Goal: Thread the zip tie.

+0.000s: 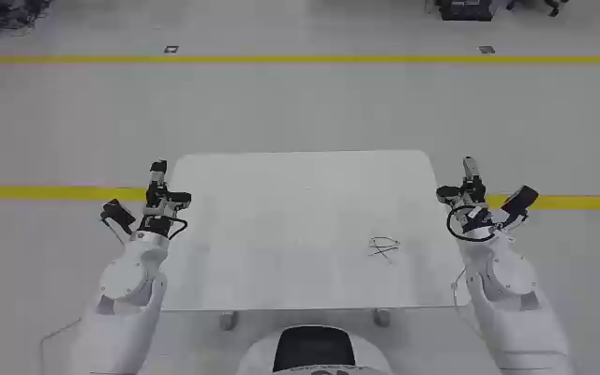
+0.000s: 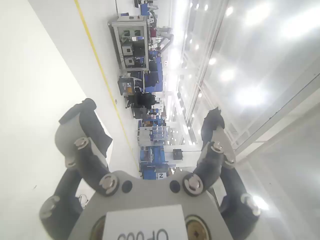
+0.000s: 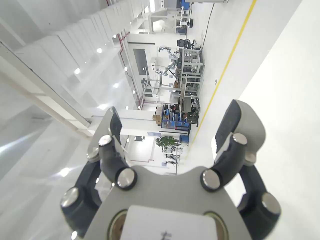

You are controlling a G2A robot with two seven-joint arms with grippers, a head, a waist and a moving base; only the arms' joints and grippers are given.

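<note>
Both arms are parked off the table's sides, nothing in hand. The left gripper (image 2: 150, 108) hangs by the left edge of the white rectangular table (image 1: 281, 216), jaws spread wide and empty. The right gripper (image 3: 175, 108) sits just past the right edge, jaws also wide with nothing between them.

The thin dark plastic zip tie (image 1: 382, 247) lies flat on the tabletop toward the near right. It's a wispy tangle of crossing strands, and from here I can't tell whether it's one tie or several. It's much closer to the right arm and well apart from the left one.

Here's where it could go sour, as I see it. That tie is slim and flush to the surface, so fingers coming down on it may scrape the table and pinch nothing, or flick it away. If the strands are tangled, one pick could drag the lot. And threading needs the tail lined up with the tiny head, so a crooked grip from either side would likely make the tip miss the slot.
</note>
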